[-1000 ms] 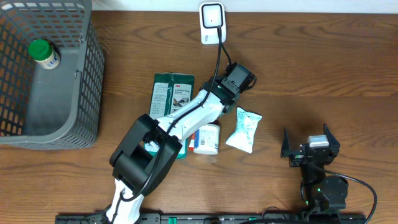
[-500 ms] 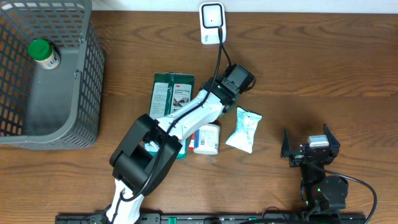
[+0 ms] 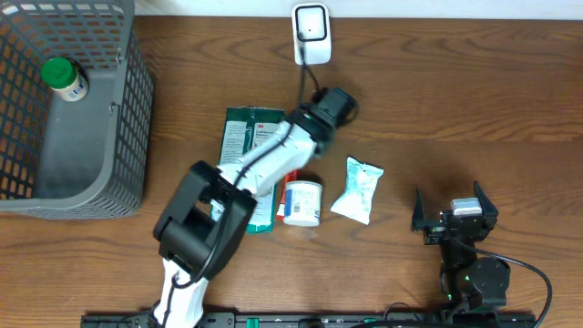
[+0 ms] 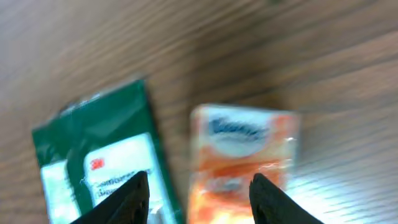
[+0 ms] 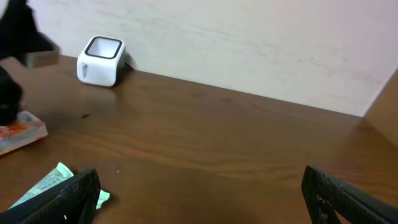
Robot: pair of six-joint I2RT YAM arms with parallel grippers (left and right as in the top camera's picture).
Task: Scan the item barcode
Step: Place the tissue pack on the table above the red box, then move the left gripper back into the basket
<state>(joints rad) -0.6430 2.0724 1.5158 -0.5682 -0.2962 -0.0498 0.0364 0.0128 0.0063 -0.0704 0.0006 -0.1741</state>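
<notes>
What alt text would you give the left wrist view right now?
Blurred close-up: the left gripper hangs open above an orange-and-white pack lying on the wooden table. A green 3M packet lies beside it.

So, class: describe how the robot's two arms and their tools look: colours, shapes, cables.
The left arm has white shells between bulky black joints, with a black cable along it. The left tool has two black tapered fingers. The right arm is black, with a grey block behind the black, two-fingered right tool.
</notes>
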